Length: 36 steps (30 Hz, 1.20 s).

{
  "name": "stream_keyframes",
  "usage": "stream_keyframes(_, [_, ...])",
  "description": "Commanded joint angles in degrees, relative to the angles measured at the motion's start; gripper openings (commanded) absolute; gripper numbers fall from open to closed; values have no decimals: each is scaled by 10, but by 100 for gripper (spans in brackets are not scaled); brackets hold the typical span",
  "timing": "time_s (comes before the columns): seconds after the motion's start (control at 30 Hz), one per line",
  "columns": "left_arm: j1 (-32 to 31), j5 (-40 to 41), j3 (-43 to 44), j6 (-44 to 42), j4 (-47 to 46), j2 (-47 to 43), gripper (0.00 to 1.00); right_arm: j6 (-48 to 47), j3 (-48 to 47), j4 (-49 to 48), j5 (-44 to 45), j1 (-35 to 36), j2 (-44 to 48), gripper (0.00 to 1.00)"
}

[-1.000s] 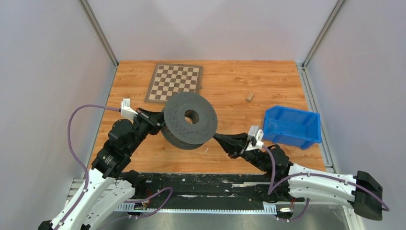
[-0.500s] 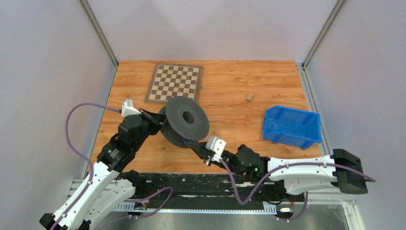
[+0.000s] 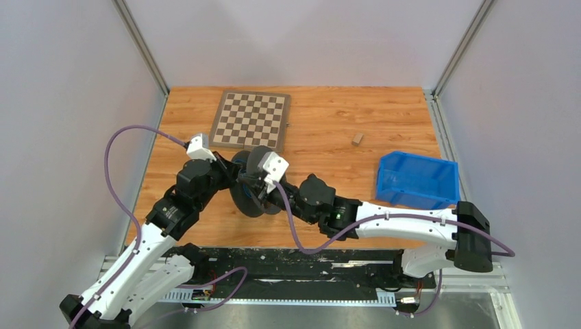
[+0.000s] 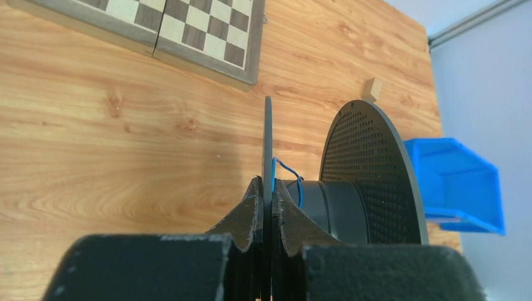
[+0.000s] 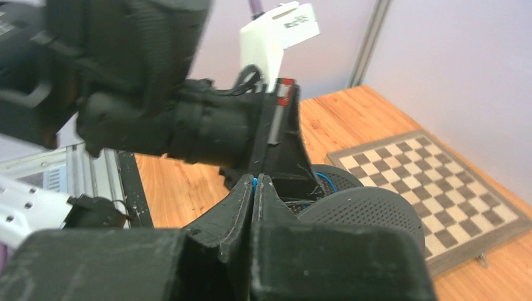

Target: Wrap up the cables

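A dark grey spool (image 3: 248,195) with perforated flanges is held on edge in the air above the table's middle left. My left gripper (image 3: 231,175) is shut on the spool's thin near flange (image 4: 268,135), whose edge runs between the jaws (image 4: 268,188). The cable is a very thin blue wire (image 4: 290,170) looping from that flange onto the hub (image 4: 332,210). My right gripper (image 3: 253,184) reaches in over the spool from the right. In the right wrist view it (image 5: 254,182) is shut, with a bit of the blue wire (image 5: 254,180) pinched at the tips, and more wire (image 5: 326,179) lies by the flange (image 5: 367,210).
A chessboard (image 3: 250,118) lies at the back left, close behind the spool. A blue bin (image 3: 416,179) stands at the right, and a small wooden block (image 3: 357,138) lies behind it. Both arms cross close together at the spool.
My right arm has swung left from beside the bin to over the spool. The spool has turned from face-up to edge-on, and my left gripper has moved down with it.
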State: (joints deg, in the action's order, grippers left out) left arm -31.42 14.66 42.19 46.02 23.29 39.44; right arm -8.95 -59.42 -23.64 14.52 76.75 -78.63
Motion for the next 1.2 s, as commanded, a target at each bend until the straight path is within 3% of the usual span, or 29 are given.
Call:
stream_keyframes(0.0, [-1,-20,-21,-107,-96,-17,0,125,-52,63,24,-33,-21,0])
stream_keyframes(0.37, [-4,-94,-89,-265,-240,-51,0,328,-141,188,-26,-145,-100,0])
stream_keyframes(0.5, [-5,-129,-116,-333,-295,-70,0,426,-119,201,-74,-200,-98,0])
stream_keyframes(0.67, [-6,-154,-148,-390,-342,-89,0,485,-79,201,-152,-263,-84,0])
stream_keyframes(0.8, [-6,-182,-164,-396,-379,-101,0,517,-47,197,-205,-293,-76,0])
stream_keyframes(1.07, [-5,-186,-193,-356,-465,-124,0,633,28,198,-205,-331,-23,0])
stream_keyframes(1.17, [-6,-189,-208,-344,-485,-132,0,654,45,180,-244,-351,-15,0])
